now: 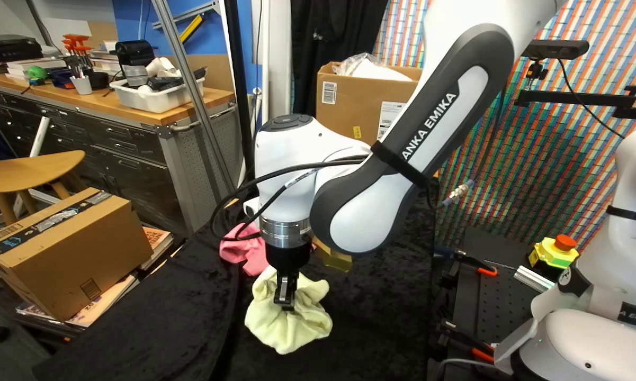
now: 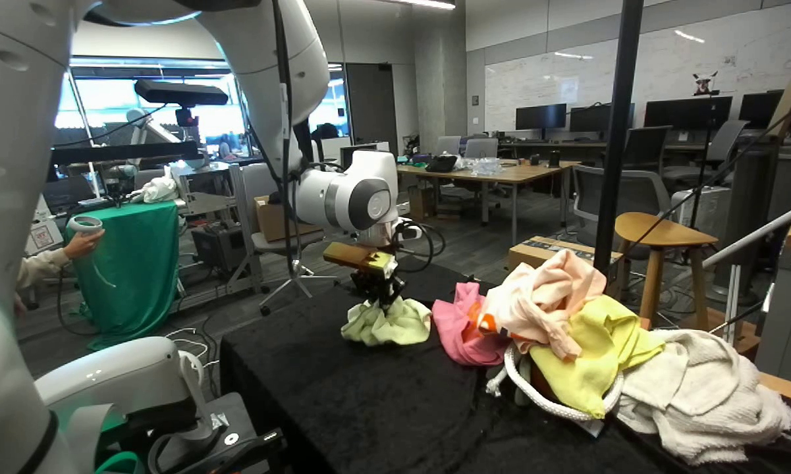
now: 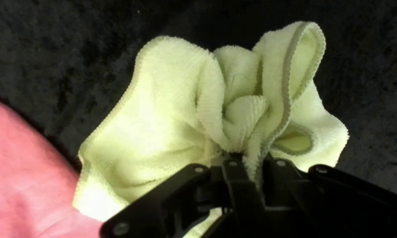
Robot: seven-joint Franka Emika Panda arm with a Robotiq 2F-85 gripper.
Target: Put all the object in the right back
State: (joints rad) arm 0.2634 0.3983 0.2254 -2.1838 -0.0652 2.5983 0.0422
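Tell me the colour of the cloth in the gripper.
Pale yellow-green, with no visible pattern; the cloth shows best in the wrist view.

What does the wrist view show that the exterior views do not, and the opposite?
Only the wrist view: the stitching on the hem of the pale yellow cloth.
Only the exterior views: in both, the robot arm and a brown cardboard box; in an exterior view, also a white rope ring, a bright yellow cloth, a peach cloth and an off-white cloth.
Shared: the pink cloth, the black table covering, and the gripper closed on the pale yellow cloth.
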